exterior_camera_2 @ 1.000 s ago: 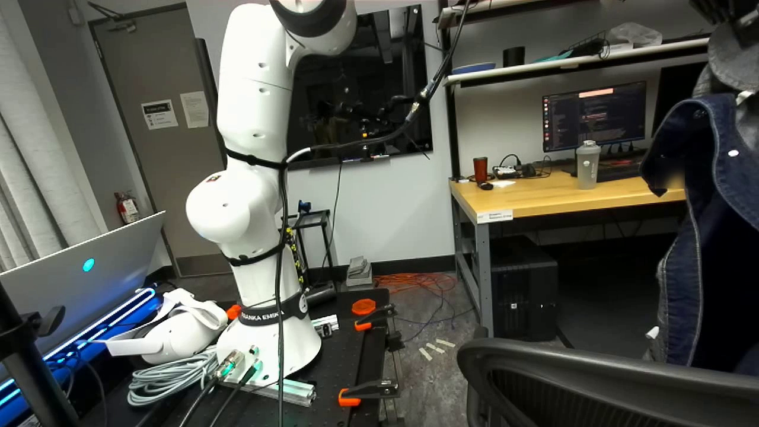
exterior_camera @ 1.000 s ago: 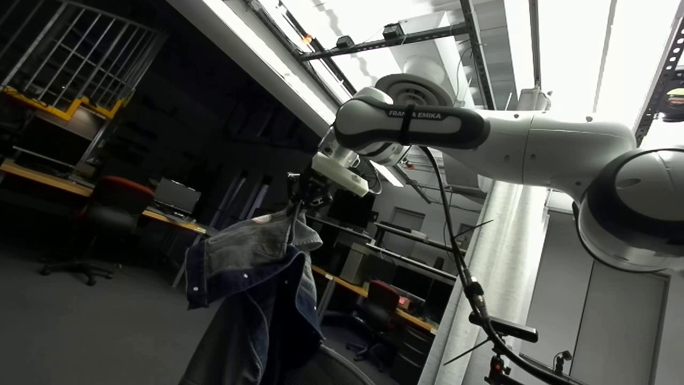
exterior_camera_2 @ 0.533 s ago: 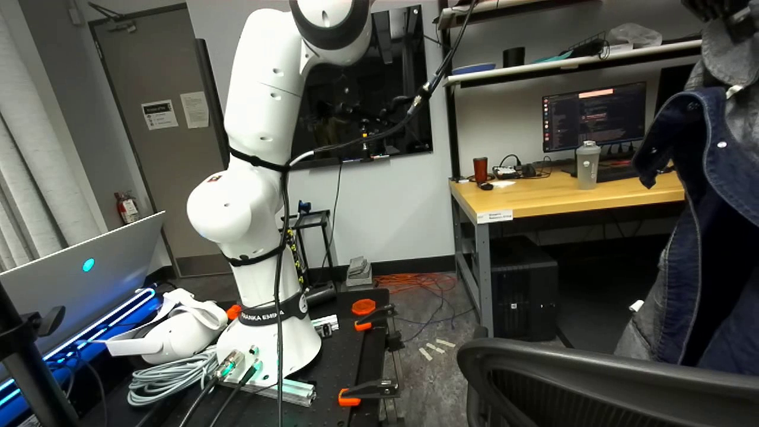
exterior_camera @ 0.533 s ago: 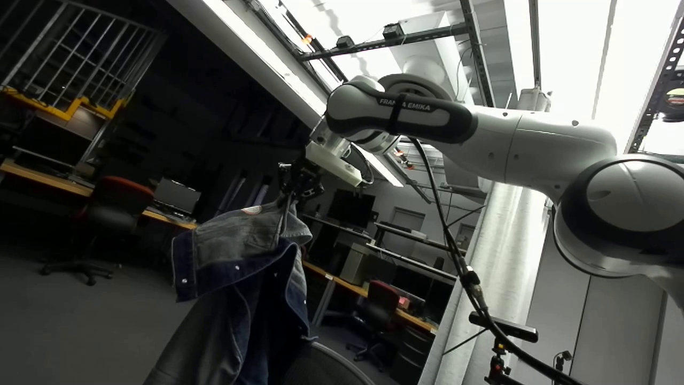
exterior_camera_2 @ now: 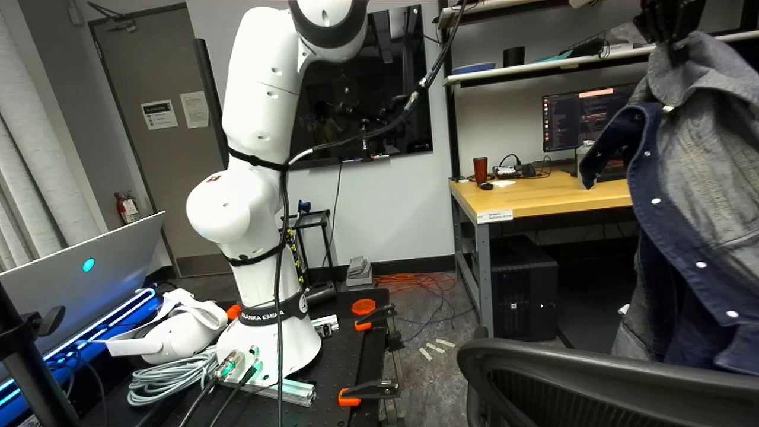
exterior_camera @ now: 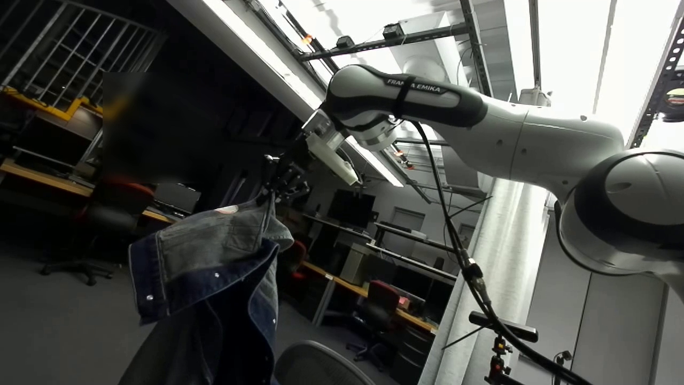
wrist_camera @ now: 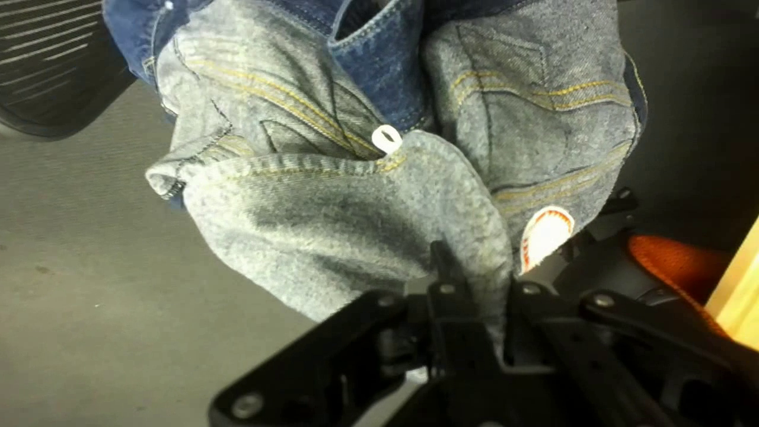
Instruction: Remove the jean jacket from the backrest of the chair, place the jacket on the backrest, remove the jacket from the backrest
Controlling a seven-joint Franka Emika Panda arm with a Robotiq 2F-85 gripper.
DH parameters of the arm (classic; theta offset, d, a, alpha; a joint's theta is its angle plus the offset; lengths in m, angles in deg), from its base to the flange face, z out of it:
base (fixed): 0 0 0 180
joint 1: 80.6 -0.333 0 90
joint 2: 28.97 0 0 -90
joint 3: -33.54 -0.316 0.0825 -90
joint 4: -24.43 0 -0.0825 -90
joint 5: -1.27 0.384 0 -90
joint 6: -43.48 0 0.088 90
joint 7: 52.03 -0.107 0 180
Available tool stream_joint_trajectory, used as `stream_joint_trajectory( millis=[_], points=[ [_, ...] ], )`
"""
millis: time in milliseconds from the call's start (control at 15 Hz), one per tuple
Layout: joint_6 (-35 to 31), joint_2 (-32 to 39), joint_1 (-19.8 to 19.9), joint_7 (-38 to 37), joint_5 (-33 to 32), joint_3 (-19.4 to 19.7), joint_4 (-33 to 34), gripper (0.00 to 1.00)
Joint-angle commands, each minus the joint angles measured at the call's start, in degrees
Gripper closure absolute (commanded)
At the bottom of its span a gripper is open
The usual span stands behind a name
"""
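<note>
The jean jacket (exterior_camera: 214,251) hangs from my gripper (exterior_camera: 270,199), its grey-blue inner side and dark-blue denim showing. In the wrist view my gripper (wrist_camera: 477,267) is shut on the pale collar of the jacket (wrist_camera: 332,219); the collar cloth covers most of one finger. The chair's dark rounded backrest (exterior_camera: 320,363) stands to the right of the hanging cloth. In an exterior view the jacket (exterior_camera_2: 705,178) drops behind the top edge of the backrest (exterior_camera_2: 563,359), which hides its lower end. Whether cloth touches the chair I cannot tell. Chair mesh (wrist_camera: 53,65) shows at the wrist view's top left.
A wooden desk (exterior_camera_2: 533,198) with a monitor (exterior_camera_2: 593,118) and a bottle stands behind the jacket. Red office chairs (exterior_camera: 382,299) and desks lie further back. An orange-red seat (wrist_camera: 670,255) and a desk edge (wrist_camera: 741,290) appear at the wrist view's right.
My gripper has carried the jacket leftward in both exterior views, turning its inner side more into sight. More of the backrest is uncovered beside the cloth. The grip stays shut.
</note>
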Motion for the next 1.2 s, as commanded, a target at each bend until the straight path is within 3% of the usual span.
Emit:
stream_joint_trajectory(
  millis=[0, 400, 867, 933, 1000, 1133],
  points=[
    [0.88, -5.40, 2.61, 3.99, 4.41, -0.58, -9.18, 0.97],
    [-1.84, -7.49, 6.47, 2.10, 2.00, 4.06, -28.34, 0.97],
    [-8.64, -5.92, 7.46, 2.49, -2.68, 6.69, -41.51, 0.97],
    [-9.29, -5.82, 7.33, 2.22, -3.82, 6.83, -42.54, 0.62],
    [-9.89, -5.92, 7.17, 2.11, -5.21, 6.92, -43.53, 0.61],
    [-11.15, -6.00, 7.18, 2.11, -7.22, 7.04, -44.88, 0.47]
  ],
)
